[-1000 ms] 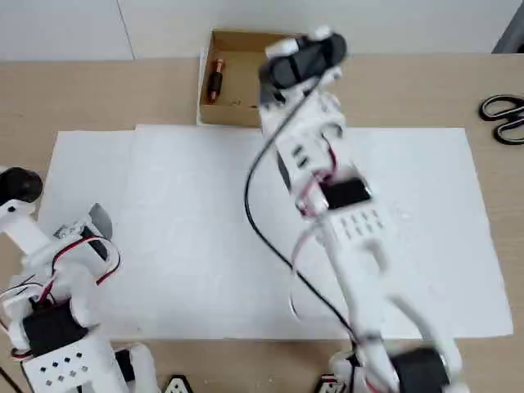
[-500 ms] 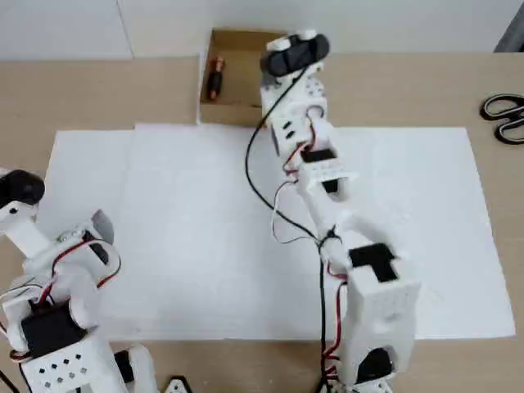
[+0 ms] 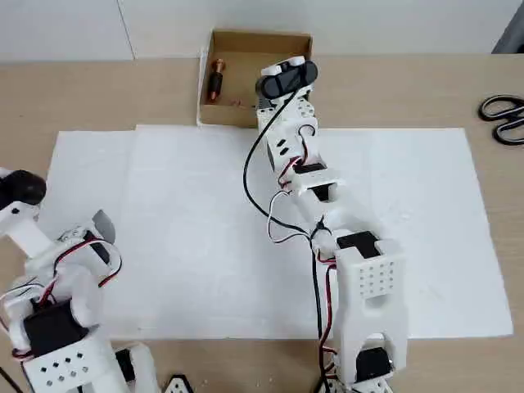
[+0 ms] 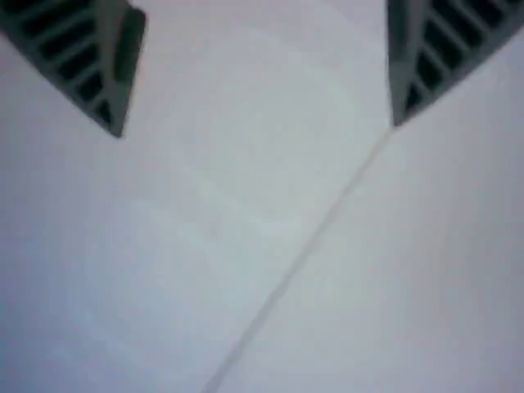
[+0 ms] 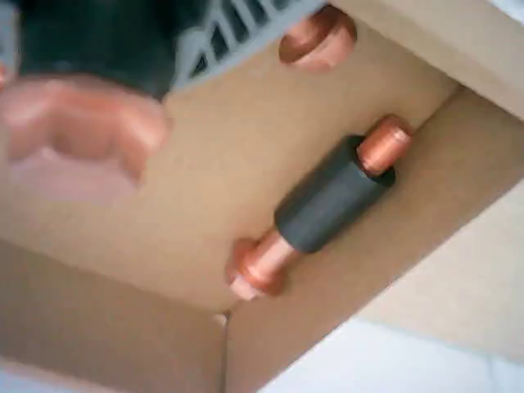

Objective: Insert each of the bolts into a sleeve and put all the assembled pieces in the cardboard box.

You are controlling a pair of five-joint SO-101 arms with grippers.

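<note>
Near left, your left gripper (image 4: pixel 255 123) has stayed over the white paper (image 4: pixel 246 286), claw spread wide on nothing. Your right arm (image 3: pixel 360 270) has folded its elbow back since a second ago, drawing the right gripper (image 3: pixel 278 82) slightly nearer and left above the far cardboard box (image 3: pixel 262 34). Inside, one assembled piece (image 5: pixel 323 196) lies unmoved by the left wall. A blurred copper-and-black piece (image 5: pixel 82 123) sits at the right claw, gripped or not I cannot tell.
</note>
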